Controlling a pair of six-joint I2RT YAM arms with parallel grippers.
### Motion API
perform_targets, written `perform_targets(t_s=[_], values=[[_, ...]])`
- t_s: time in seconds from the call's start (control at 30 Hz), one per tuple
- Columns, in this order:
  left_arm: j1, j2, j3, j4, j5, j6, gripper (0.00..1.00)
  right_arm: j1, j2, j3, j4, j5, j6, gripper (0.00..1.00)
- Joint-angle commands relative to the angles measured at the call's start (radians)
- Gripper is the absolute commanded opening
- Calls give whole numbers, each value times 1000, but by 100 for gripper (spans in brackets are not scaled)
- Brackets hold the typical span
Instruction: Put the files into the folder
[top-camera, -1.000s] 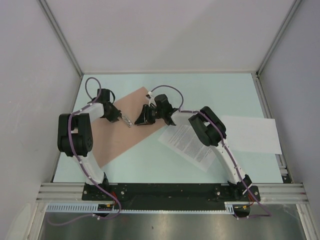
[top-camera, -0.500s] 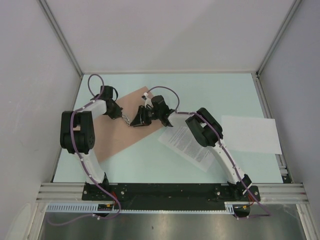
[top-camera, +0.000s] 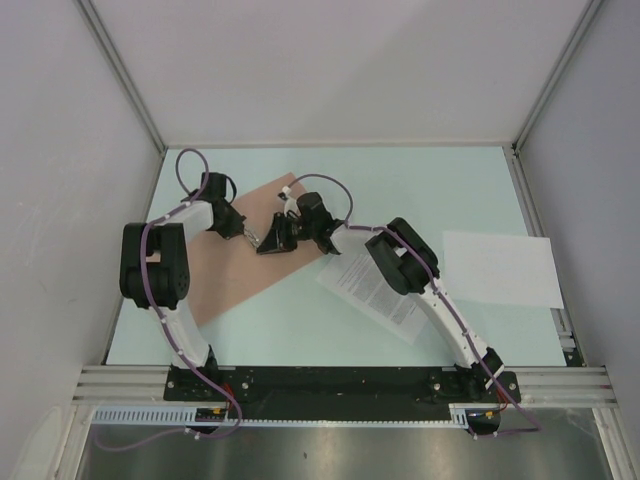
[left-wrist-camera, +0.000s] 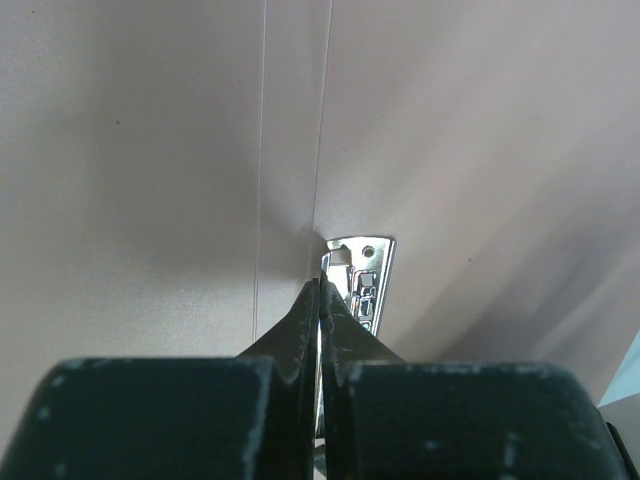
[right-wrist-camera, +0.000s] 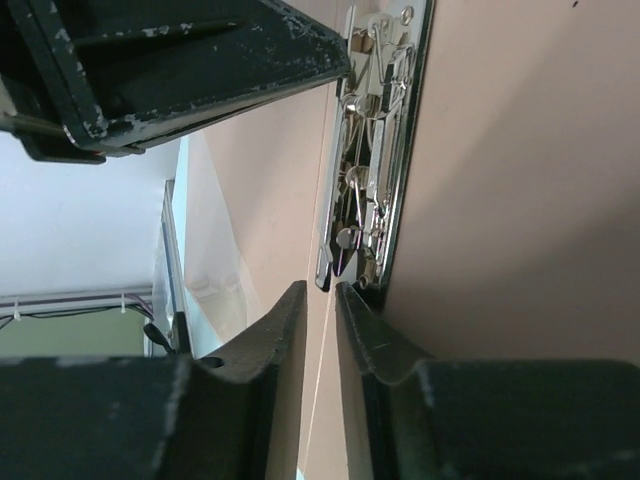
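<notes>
**Both hands are at the folder's clip**

The folder (top-camera: 238, 278) lies flat and cornerwise on the left half of the bench (top-camera: 440, 190). One corner points at the far wall, and its near-left edge runs close to the bench's left side. A metal clip (left-wrist-camera: 358, 268) sits on its surface, beside two straight crease lines.

The left hand (left-wrist-camera: 320, 285) is pressed fully shut, with its tips touching the near end of the clip. Whether it pinches any part of the metal, I cannot tell. The right hand (right-wrist-camera: 315, 295) comes in from the opposite side, at the other end of the clip. Its fingers are a narrow slit apart and the clip's end is right at their tips. No grip shows.

The printed sheet (top-camera: 372, 290) lies askew under the right forearm, with its far-left corner near the folder's right edge. The plain sheet (top-camera: 500, 268) lies well apart from it, its right edge reaching the bench's right side.

Bare bench shows beyond the folder up to the far wall, and between the two sheets. The left elbow stands near the left wall.
</notes>
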Motion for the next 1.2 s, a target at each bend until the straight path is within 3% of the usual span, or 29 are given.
perform_targets(t_s=[0.0,0.27,0.37,0.5,0.67,0.73,0.8,0.9,1.17], values=[[-10,-11,-44,-63,-36,21,0,4,35,37,-22,33,-10,21],[-13,-19,-62,-54,-30,35,0,4,62,97,-51,30,-16,19],[-13,-26,-67,-49,-36,44,0,-1,67,105,-62,28,-19,0],[-13,-39,-64,-51,-55,72,0,1,30,91,-172,83,-82,0],[-15,-66,-55,-80,-63,109,0,-2,-28,-19,-106,64,7,0],[-20,-106,-65,-75,-66,115,6,-5,-36,-50,-10,31,102,0],[-23,-134,-91,-66,-67,110,23,-8,-36,-72,70,2,154,0],[-23,-158,-108,-36,-49,100,38,-13,-36,-81,139,-16,233,0],[-24,-140,-113,4,-21,69,42,-21,-37,-99,162,-27,248,0]])
